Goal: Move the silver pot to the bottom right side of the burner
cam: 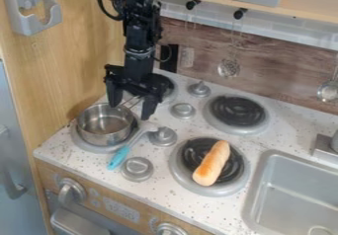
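The black gripper [133, 106] hangs at the upper left of the camera view, over the back rim of the silver pot [104, 126]. Its two fingers are spread wide, and the pot's thin wire handle [134, 102] shows in the gap between them; whether they touch it I cannot tell. Upright and empty inside, the pot rests on the front left burner [92, 147], whose grey rim shows around the pot's front and left side.
A bread roll [212, 163] lies across the front right burner [183, 174]. Beside the pot is a blue-handled utensil [119, 157], near grey knobs [137, 169]. Behind are the back right burner [235, 111] and hanging utensils; the sink [290, 194] is at right.
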`<state>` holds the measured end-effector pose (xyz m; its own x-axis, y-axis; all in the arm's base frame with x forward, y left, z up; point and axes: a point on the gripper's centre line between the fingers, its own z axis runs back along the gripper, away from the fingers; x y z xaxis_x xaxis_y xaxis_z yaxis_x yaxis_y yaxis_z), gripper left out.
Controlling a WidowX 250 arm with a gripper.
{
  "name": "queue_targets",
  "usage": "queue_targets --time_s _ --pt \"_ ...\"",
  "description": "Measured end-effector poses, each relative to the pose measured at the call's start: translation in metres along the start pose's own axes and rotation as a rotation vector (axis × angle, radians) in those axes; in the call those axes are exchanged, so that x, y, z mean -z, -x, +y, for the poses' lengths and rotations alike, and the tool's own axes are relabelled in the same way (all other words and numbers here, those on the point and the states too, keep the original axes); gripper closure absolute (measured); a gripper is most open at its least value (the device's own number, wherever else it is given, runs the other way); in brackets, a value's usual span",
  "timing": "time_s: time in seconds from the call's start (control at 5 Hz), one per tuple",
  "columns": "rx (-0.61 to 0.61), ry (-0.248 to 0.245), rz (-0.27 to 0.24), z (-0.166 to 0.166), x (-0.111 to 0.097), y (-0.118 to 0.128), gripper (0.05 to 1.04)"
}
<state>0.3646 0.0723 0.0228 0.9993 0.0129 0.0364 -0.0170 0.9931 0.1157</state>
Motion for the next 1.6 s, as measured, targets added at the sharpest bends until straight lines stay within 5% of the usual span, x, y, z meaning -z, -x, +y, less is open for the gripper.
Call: queue_targets --time_s 0.8,1.0,1.4,1.6 --pt "-0.114 -0.010 0.068 0.025 0.037 -0.005 0.084" --pt "-0.110 0.003 0.135 0.020 0.065 0.003 0.123" --pt "-0.094 0.026 0.150 0.014 0.076 0.006 0.708" --pt "-0.057 0.044 0.133 0.011 0.070 0.011 0.904"
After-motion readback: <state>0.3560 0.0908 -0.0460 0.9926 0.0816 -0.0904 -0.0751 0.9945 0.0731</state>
